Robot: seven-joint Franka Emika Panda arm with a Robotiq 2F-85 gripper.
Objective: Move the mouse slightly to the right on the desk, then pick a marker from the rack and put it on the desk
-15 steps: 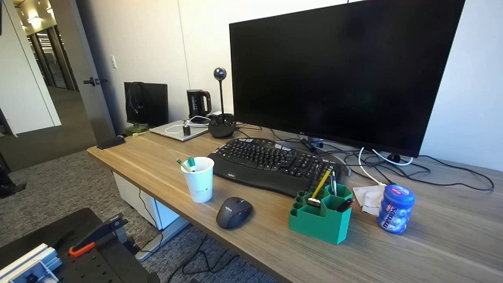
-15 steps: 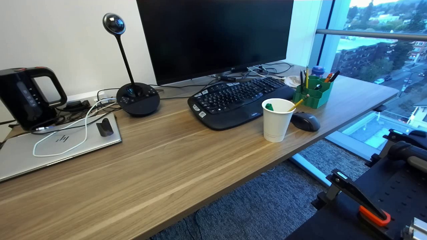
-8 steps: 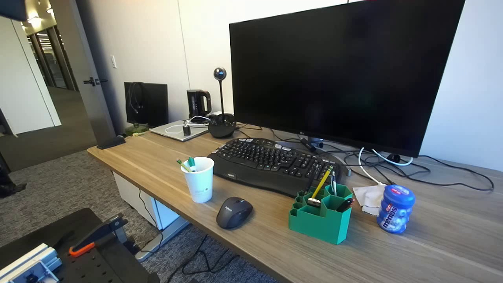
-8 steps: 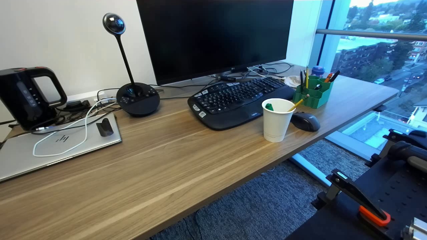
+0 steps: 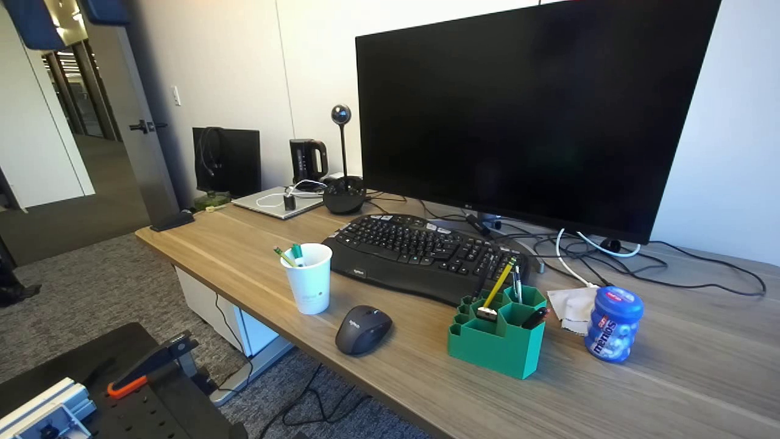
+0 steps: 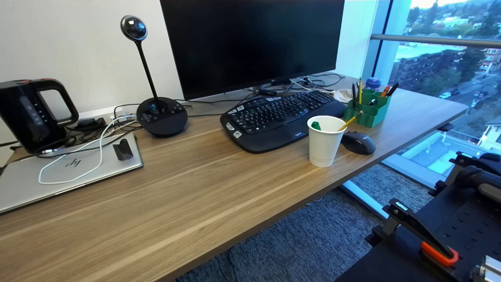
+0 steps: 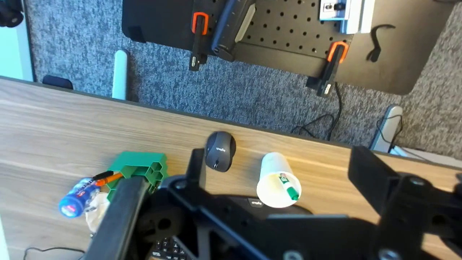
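"Exterior view: has anything just changed?"

"Yes. In an exterior view, two dark blue shapes (image 5: 38,25) now hang at the upper left, where a moment ago only one peeped in. I take them for the fingers of the gripper (image 7: 278,169), coming in over the desk (image 5: 250,241)."

"And the things on it?"

"No shift that I can see. The mouse (image 5: 364,330) lies by the near edge, with the white cup (image 5: 311,283) to its left, the green rack (image 5: 496,352) to its right and the keyboard (image 5: 420,250) on the far side."

"So what does that mean for the task?"

"The first reach, I'd judge. Nothing touches the mouse, so the nudge right has probably not begun. The marker (image 5: 537,317), if it is the dark pen leaning at the rack's right, is not yet drawn out; a thinner dark one (image 6: 354,96) stands at the left, so I can't be sure."

"The arm's pose?"

"In the wrist view it looks down on the desk, so the gripper seems to point downward, well above everything. Its jaws are spread wide apart, holding nothing, with the cup showing below between them. Reaching the mouse probably calls for moving right and lower."
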